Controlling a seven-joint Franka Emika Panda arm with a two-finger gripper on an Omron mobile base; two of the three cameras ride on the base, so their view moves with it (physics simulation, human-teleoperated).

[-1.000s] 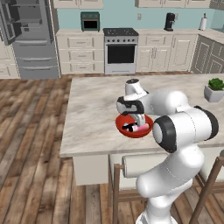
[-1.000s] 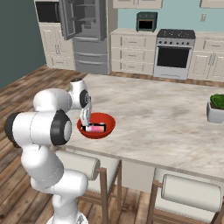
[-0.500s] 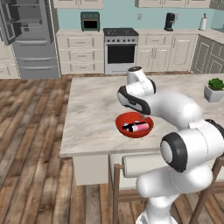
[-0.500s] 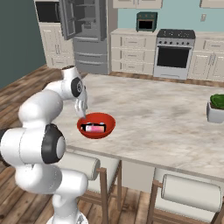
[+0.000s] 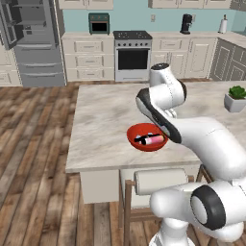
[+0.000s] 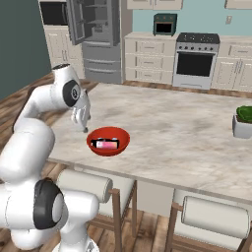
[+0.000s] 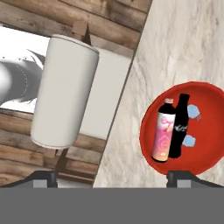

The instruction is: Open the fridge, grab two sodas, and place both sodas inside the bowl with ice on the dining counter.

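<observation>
I see gripper [image 6: 84,129] now lifted off bowl [image 5: 135,140], beside it, jaws wide, empty. 2 sodas, pink [image 7: 163,130] and dark [image 7: 178,126], lie inside bowl on dining counter [image 6: 187,128]. Fridge [image 6: 101,37] open. Task looks done.

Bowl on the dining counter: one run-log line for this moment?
bowl: on dining counter | pink soda, dark soda: lying side by side in bowl, with ice | gripper: open, empty, beside bowl

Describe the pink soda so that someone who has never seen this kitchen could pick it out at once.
Start at the dining counter, the big beige marble-look island. Near its front edge, above the stools, sits a shallow red bowl with ice cubes. Two slim bottles lie side by side in it: the pink soda has a pink label and pink cap, unlike the all-dark soda beside it.
</observation>
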